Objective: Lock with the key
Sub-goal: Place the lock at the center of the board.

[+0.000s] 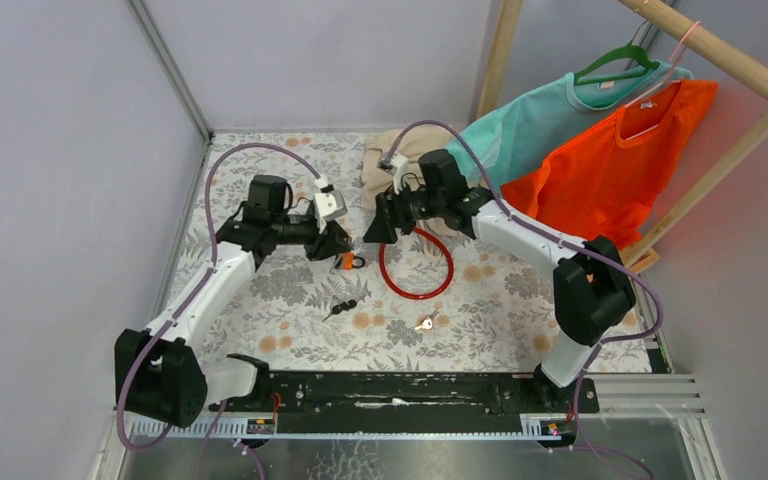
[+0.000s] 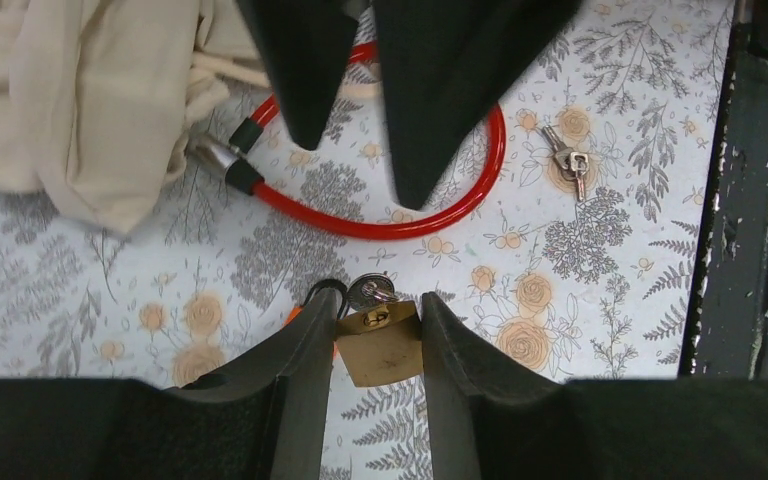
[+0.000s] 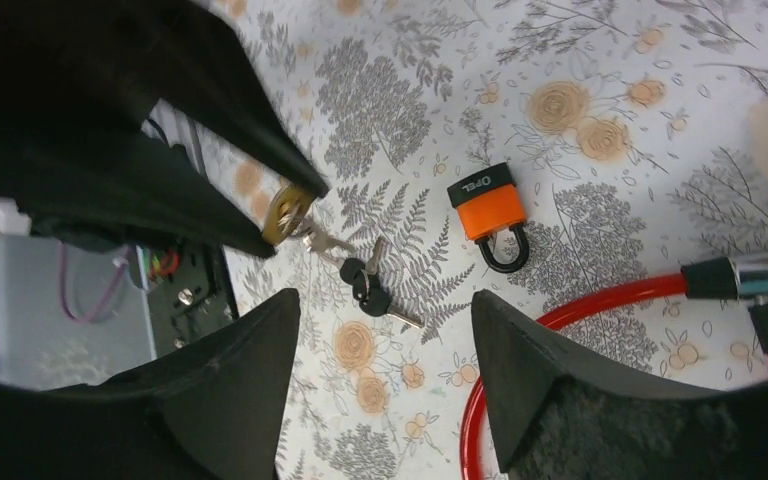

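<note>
My left gripper [image 2: 378, 305] is shut on a small brass padlock [image 2: 380, 345] and holds it above the table. A silver key [image 2: 370, 292] sticks out of the padlock's far end, towards the right gripper. The padlock's shackle is hidden. In the right wrist view the brass padlock [image 3: 287, 212] sits between the left fingers with the key [image 3: 325, 243] pointing out. My right gripper [image 3: 385, 300] is open and empty, a short way from the key. In the top view the left gripper [image 1: 338, 243] and right gripper [image 1: 372, 232] face each other closely.
An orange padlock [image 3: 488, 210] lies on the floral table just below the grippers. Black-headed keys [image 3: 368, 290], a red cable lock [image 1: 417, 262] and a silver key pair [image 1: 424, 323] lie nearby. A beige cloth [image 1: 385, 160] lies behind; shirts hang at the right.
</note>
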`<state>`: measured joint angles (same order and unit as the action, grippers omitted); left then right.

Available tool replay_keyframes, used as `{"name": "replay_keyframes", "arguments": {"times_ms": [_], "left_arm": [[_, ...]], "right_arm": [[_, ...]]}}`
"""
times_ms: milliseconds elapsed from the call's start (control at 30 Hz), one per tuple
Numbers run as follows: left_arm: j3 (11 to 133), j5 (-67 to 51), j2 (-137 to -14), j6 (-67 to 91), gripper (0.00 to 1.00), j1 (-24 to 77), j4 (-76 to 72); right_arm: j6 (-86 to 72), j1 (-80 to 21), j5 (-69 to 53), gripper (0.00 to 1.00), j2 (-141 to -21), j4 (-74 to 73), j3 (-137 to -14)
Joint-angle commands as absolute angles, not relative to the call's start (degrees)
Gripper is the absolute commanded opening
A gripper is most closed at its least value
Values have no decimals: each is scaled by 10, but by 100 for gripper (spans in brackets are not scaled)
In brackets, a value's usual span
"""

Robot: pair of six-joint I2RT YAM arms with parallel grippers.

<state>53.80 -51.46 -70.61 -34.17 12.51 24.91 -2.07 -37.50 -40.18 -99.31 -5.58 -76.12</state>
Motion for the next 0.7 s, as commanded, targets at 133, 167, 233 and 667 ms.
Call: {"name": "replay_keyframes", "arguments": {"times_ms": [133,167,233,667], "left_arm": [[563,-480,-671,-407,0,200,248],[563,-472,-669,-409,0,206,248],[564,-461,-666,-413,0,217,248],[571,-402,-669,-415,0,248,234]], "right_arm": [[-252,-344,-461,66,-955,102,-706],[-263,-344,-469,65,-955,111,-703],[-287,-344,-484,65,-955,131,-697],[-311,-346,-518,58,-959,152,-671]]}}
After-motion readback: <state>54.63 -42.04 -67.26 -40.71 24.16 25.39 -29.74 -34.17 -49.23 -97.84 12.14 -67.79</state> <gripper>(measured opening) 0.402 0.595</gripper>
